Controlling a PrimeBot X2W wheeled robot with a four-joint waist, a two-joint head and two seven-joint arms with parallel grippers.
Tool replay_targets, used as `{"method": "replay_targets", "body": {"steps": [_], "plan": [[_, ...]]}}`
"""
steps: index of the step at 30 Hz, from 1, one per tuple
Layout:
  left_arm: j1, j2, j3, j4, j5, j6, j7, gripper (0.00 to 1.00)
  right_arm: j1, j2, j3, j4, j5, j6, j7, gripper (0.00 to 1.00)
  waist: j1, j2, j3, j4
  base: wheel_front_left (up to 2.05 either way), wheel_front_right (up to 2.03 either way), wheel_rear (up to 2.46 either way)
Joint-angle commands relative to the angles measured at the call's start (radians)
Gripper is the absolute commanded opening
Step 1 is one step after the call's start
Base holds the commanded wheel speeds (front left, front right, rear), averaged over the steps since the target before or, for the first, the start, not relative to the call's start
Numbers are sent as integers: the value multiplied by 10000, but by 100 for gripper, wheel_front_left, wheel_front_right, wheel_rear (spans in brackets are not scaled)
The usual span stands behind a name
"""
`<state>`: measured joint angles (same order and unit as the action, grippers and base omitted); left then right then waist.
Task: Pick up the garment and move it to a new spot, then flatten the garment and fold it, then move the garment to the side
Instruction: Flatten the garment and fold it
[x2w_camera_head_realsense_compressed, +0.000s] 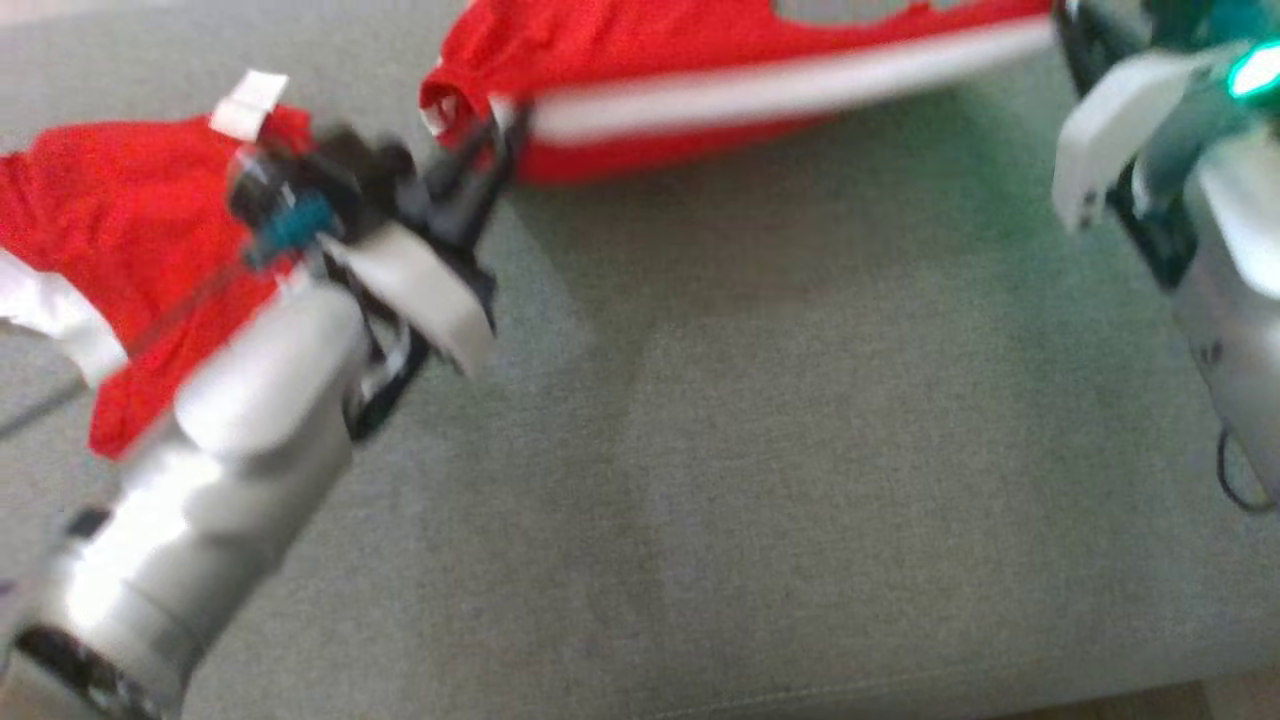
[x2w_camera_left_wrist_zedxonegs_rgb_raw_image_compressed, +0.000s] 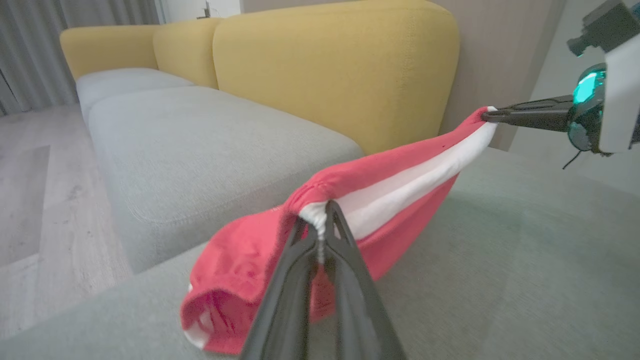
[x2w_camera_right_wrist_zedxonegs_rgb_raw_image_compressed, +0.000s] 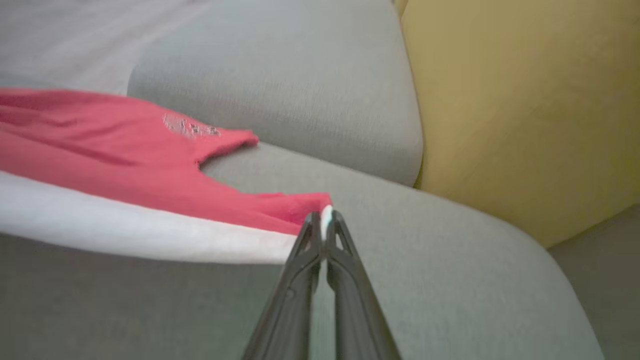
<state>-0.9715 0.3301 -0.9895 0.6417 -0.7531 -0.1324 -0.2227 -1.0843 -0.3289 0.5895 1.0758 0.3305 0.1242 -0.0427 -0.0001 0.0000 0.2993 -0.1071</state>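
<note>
I have the left end effector (x2w_camera_head_realsense_compressed: 505, 125) pinched shut on the white-striped edge of the red garment (x2w_camera_head_realsense_compressed: 700, 50), with a bunched fold of cloth caught right at the tips of its two dark fingers. The right end effector (x2w_camera_right_wrist_zedxonegs_rgb_raw_image_compressed: 325, 220) is also clamped tight, on the far end of that same striped edge. The stripe runs between the two grips as a fairly taut band. The garment is raised over the grey seat cushion (x2w_camera_head_realsense_compressed: 800, 450) along this held edge. From the left wrist view, the rest of the red cloth hangs below my left grip, and its lowest folds appear to rest on the cushion. More red fabric, with a white tag, lies behind the left forearm in the head view, which is blurred. A yellow backrest (x2w_camera_left_wrist_zedxonegs_rgb_raw_image_compressed: 340, 70) stands behind the cushions, and wooden floor (x2w_camera_left_wrist_zedxonegs_rgb_raw_image_compressed: 30, 200) lies off to one side.
</note>
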Motion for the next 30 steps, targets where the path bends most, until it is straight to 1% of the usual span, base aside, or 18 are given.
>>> {"method": "replay_targets", "body": {"steps": [1, 5, 9, 10, 15, 19, 21, 23, 25, 27, 30], "plan": [[114, 456, -16, -583, -155, 18, -109, 0, 458, -567, 692, -700, 785, 65, 609, 0, 1, 0, -441, 115, 0, 0, 0], [1152, 584, -490, -1252, -260, 46, -41, 0, 1267, -1774, 1872, -1889, 2359, 65, 2003, 0, 1, 0, -918, 111, 0, 0, 0], [1956, 666, -871, -1957, -169, 353, 62, 0, 1917, -3017, 2807, -3248, 3648, 65, 3322, 0, 1, 0, -1382, 71, 0, 0, 0], [1956, 666, -871, -1957, -169, 353, 62, 0, 1917, -3017, 2807, -3248, 3648, 65, 3322, 0, 1, 0, -1382, 71, 0, 0, 0], [2855, 680, -1083, -2867, -350, 858, 233, 0, 2675, -4339, 3222, -4545, 4879, 65, 4666, 0, 1, 0, -1952, 30, 0, 0, 0], [3537, 742, -1308, -3682, -484, 1188, 426, 0, 3411, -5141, 3310, -5434, 5521, 65, 5612, 0, 1, 0, -2268, -98, 0, 0, 0], [3704, 831, -1326, -4079, -516, 1375, 509, 0, 3670, -5524, 3169, -5899, 5738, 65, 5833, 0, 1, 0, -2214, -128, 0, 0, 0], [3751, 891, -1312, -4381, -524, 1524, 575, 0, 3827, -5789, 2791, -6253, 5893, 65, 5729, 0, 1, 0, -2095, -108, 0, 0, 0], [3678, 941, -1268, -4562, -479, 1649, 620, 0, 3908, -5877, 2391, -6500, 5872, 65, 5531, 0, 1, 0, -1922, -68, 0, 0, 0], [3542, 974, -1154, -4643, -445, 1778, 607, 0, 3887, -5792, 1969, -6660, 5651, 65, 5236, 0, 1, 0, -1727, -17, 0, 0, 0], [3293, 953, -871, -4631, -527, 1944, 565, 0, 3730, -5405, 1350, -6771, 5143, 65, 4810, 0, 1, 0, -1400, 95, 0, 0, 0]]}}
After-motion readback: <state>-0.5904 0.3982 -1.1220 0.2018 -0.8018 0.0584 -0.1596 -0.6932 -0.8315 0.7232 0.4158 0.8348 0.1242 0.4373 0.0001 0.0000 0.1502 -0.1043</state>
